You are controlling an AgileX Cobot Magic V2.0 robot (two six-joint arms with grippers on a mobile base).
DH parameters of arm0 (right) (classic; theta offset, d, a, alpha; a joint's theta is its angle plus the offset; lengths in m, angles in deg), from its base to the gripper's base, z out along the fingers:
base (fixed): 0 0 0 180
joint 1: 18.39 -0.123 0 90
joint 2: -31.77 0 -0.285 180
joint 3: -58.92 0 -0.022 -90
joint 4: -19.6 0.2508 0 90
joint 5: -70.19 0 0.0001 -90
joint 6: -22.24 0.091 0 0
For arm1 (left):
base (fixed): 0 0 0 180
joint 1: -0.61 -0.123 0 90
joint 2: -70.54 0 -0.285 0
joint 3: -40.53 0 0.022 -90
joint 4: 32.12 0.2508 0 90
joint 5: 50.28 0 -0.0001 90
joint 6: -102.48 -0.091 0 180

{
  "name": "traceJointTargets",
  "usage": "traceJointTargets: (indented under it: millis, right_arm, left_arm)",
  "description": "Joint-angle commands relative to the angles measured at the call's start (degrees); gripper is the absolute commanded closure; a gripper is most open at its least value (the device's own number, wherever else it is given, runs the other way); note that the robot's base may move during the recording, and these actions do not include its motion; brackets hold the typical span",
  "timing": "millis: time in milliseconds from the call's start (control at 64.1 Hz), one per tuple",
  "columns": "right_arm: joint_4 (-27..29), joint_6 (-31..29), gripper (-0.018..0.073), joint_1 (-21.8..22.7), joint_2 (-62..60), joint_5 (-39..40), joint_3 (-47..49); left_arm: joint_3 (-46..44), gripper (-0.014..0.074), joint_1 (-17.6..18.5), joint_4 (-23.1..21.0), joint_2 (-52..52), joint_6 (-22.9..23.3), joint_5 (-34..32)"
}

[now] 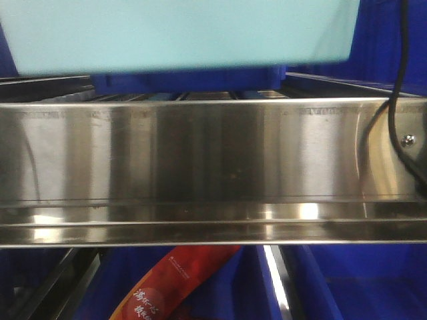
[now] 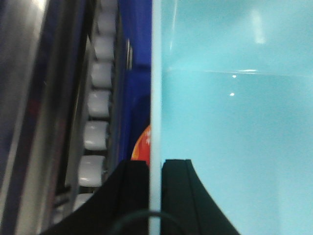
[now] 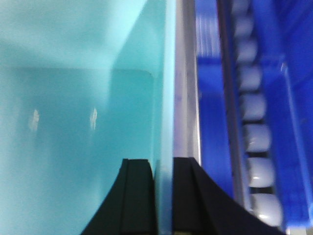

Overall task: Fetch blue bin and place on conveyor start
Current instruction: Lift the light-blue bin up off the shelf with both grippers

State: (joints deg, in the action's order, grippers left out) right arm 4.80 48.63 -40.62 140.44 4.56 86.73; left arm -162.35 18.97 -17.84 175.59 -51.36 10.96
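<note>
The blue bin (image 1: 180, 33) fills the top of the front view, its pale turquoise wall above the upper edge of a shiny steel rail (image 1: 200, 167) that runs across the whole width. The bin's base is held up clear of the rollers. A dark blue crate (image 1: 187, 81) shows just under and behind it. The left gripper (image 2: 155, 169) is pinched on one thin side wall of the bin, one black finger (image 2: 134, 191) outside and the other inside the tub. The right gripper (image 3: 162, 166) nips the opposite wall in the same way, a finger (image 3: 137, 196) inside and its mate outside. Beside each held wall runs a row of pale rollers (image 2: 95, 132) set in a track, with dark blue plastic next to them. Something orange (image 2: 145, 142) peeks out just outside the left wall. A black cable (image 1: 398, 80) hangs at the right of the front view, and below the rail lies a red printed packet (image 1: 173, 280).
</note>
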Motion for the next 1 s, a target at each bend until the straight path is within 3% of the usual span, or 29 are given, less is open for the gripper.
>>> traceJointTargets:
  millis: [0, 265, 531, 983]
  right_arm:
    - [-5.1, 0.8, 0.0724, -1.4, -3.7, 0.3, 0.8]
    - [-5.9, 0.8, 0.0724, -2.9, -6.9, -1.5, 8.1]
    - [-6.7, -0.2, 0.0724, -3.1, -6.9, -3.4, 14.4]
    - [-7.1, -0.6, 0.0724, -3.2, -6.9, -3.7, 16.0]
  left_arm:
    - [-0.2, 0.0708, 1.0, 3.2, -4.3, 1.5, -1.1]
    - [-0.7, 0.0708, 2.6, 5.5, -10.8, 1.5, -3.6]
    - [-9.9, 0.0708, 2.6, 7.1, -11.0, 1.4, -1.8]
    - [-11.5, 0.0708, 2.6, 7.1, -11.0, 1.0, -2.2]
